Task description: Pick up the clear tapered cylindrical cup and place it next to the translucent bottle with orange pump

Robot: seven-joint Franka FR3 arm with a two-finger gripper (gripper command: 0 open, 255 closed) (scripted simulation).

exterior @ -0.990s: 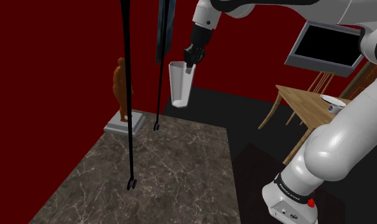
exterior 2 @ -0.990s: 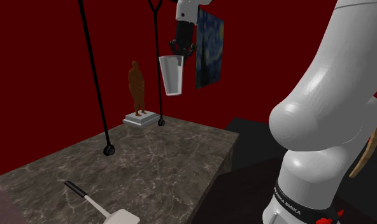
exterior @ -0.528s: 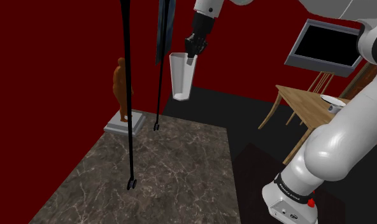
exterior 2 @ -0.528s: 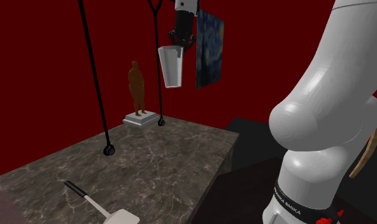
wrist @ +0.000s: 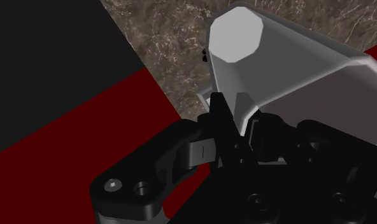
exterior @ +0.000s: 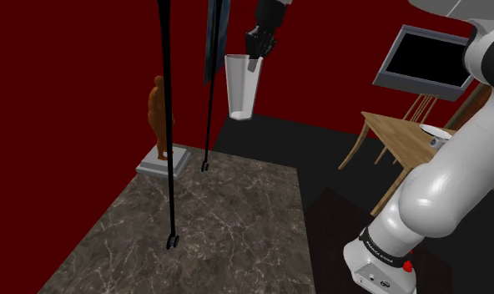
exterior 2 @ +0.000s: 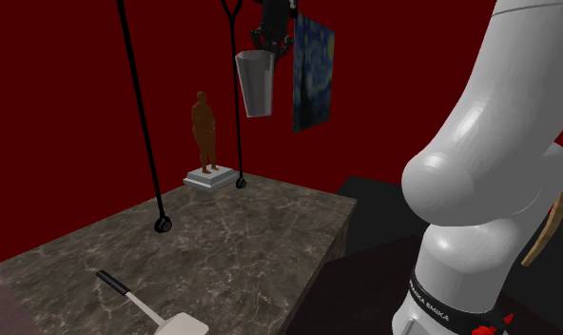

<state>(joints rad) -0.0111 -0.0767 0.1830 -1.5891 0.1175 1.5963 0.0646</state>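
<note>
- The figurine [exterior: 159, 117] and two black poles [exterior: 168, 125] meet the bench [exterior: 237, 217]; a low sideways carry could knock them.
- The cup [exterior: 241, 86] hangs high over the bench's far end.
- The claw [exterior: 254, 55] pinches only its rim; a fast swing may loosen it.

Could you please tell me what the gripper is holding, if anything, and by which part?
The gripper holds the pale tapered cup by its rim, pinching one side of the wide top edge, with the cup hanging below it.
</note>
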